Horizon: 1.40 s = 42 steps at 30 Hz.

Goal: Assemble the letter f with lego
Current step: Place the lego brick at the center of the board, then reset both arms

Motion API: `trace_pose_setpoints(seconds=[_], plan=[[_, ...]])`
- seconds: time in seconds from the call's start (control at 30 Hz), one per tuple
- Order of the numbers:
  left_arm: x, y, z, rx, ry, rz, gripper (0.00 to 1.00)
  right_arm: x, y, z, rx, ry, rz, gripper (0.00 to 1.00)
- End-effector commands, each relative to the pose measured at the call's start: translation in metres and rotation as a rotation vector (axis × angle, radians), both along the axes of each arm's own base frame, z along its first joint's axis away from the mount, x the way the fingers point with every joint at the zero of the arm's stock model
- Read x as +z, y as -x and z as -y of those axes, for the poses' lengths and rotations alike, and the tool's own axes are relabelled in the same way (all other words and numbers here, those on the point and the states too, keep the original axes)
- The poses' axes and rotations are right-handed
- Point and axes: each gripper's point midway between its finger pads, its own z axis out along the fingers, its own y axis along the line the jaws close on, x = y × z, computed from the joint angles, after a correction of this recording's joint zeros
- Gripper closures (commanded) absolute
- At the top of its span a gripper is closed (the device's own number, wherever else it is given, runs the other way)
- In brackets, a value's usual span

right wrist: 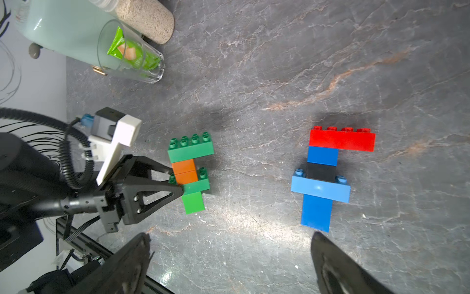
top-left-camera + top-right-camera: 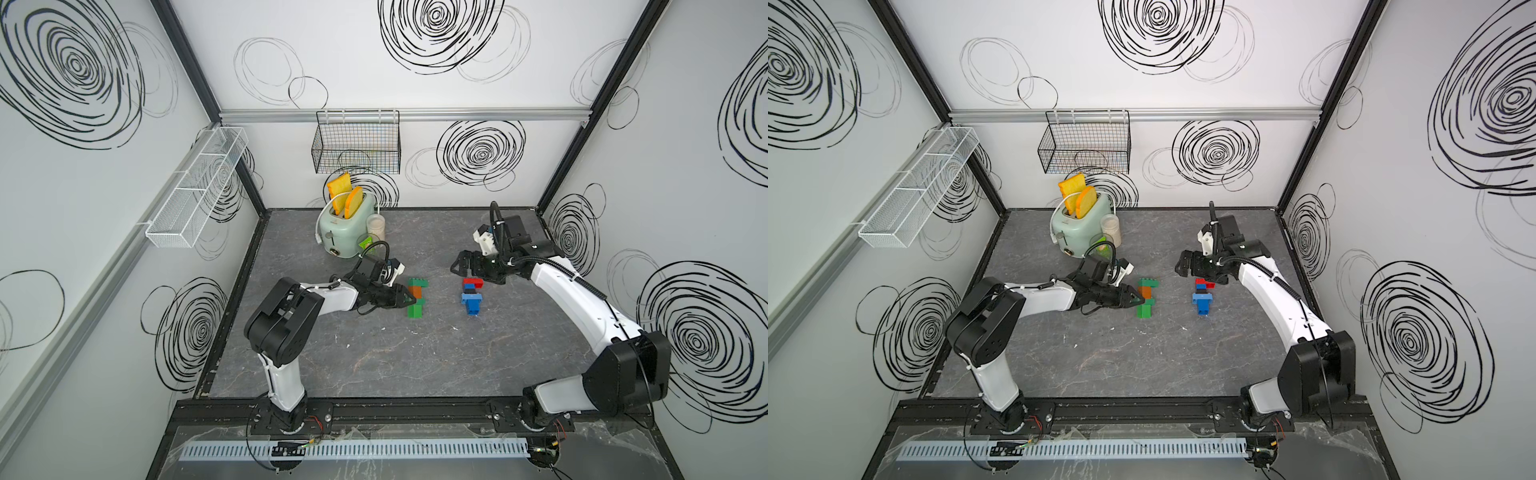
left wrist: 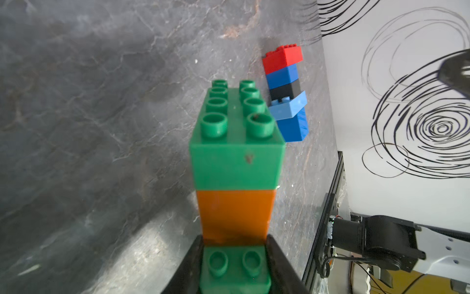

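Observation:
Two lego builds lie flat on the grey table. A green and orange build (image 2: 417, 297) (image 2: 1147, 297) (image 1: 190, 173) has an oblong green brick (image 3: 236, 157) at its far end, orange in the middle and green below. My left gripper (image 2: 409, 300) (image 2: 1140, 300) (image 3: 235, 241) (image 1: 178, 179) is shut on it from the side, its fingers pinching the lower green brick next to the orange. To the right lies a red, dark blue, black and light blue build (image 2: 472, 296) (image 2: 1203, 296) (image 3: 286, 96) (image 1: 323, 175). My right gripper (image 2: 457, 266) (image 2: 1181, 266) (image 1: 230, 236) hovers behind that build, open and holding nothing.
A mint toaster (image 2: 345, 224) with two toast slices stands at the back, with a jar (image 2: 376, 226) and a glass holding a green packet (image 1: 132, 56) beside it. A black wire basket (image 2: 357, 143) and a white mesh basket (image 2: 195, 191) hang on the walls.

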Motion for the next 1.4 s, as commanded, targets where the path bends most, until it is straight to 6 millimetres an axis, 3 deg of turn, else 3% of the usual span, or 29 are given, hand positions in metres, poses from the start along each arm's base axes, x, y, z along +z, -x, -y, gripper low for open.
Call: trace_pose_setpoints(seconds=[0.0, 0.27, 0.5, 0.63, 0.8, 0.87, 0.9, 1.0, 1.13, 1.27, 1.37], plan=[[0.001, -0.011, -0.003, 0.034, 0.001, -0.011, 0.62, 0.009, 0.005, -0.006, 0.048, -0.043, 0.031, 0.01], [-0.011, -0.016, -0.014, 0.070, -0.044, -0.029, 0.49, 0.010, 0.008, -0.010, 0.078, -0.061, 0.028, 0.01], [-0.014, -0.024, -0.029, 0.128, -0.098, -0.014, 0.44, 0.015, 0.012, -0.020, 0.122, -0.116, 0.026, 0.01], [-0.005, -0.033, -0.048, 0.197, -0.147, 0.027, 0.37, 0.019, 0.017, -0.029, 0.157, -0.166, 0.023, 0.01], [0.027, -0.043, -0.076, 0.269, -0.220, 0.128, 0.28, 0.021, 0.017, -0.030, 0.164, -0.168, 0.038, 0.01], [0.043, -0.045, -0.095, 0.319, -0.254, 0.159, 0.16, 0.017, 0.010, -0.022, 0.119, -0.123, 0.056, 0.01], [0.051, -0.047, -0.104, 0.344, -0.267, 0.175, 0.01, 0.016, 0.006, -0.018, 0.096, -0.099, 0.072, 0.01], [0.071, -0.055, -0.137, 0.426, -0.304, 0.194, 0.02, 0.010, -0.017, 0.001, -0.003, 0.005, 0.145, 0.01], [0.089, -0.074, -0.204, 0.610, -0.395, 0.245, 0.02, 0.010, -0.054, 0.036, -0.182, 0.142, 0.272, 0.01], [0.089, -0.089, -0.288, 0.881, -0.620, 0.282, 0.02, 0.015, -0.085, 0.074, -0.327, 0.247, 0.343, 0.01], [0.083, -0.090, -0.319, 0.951, -0.639, 0.366, 0.02, 0.012, -0.099, 0.116, -0.473, 0.419, 0.394, 0.01]])
